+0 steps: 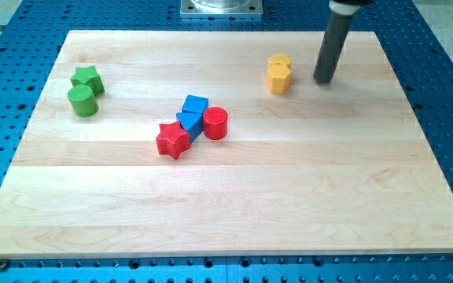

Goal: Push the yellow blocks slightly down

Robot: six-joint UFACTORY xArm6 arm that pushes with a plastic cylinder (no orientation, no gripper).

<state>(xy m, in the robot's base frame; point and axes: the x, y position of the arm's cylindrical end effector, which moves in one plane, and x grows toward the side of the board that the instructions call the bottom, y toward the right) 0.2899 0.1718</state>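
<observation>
Two yellow blocks sit touching near the view's top right of the wooden board: one yellow block above, its shape unclear, and a yellow hexagon-like block just below it. My tip rests on the board to the right of the yellow blocks, a short gap away, level with the lower one. The dark rod rises from it towards the view's top.
A green star and a green cylinder sit at the view's left. A blue cube, another blue block, a red star and a red cylinder cluster in the middle. The board lies on a blue perforated table.
</observation>
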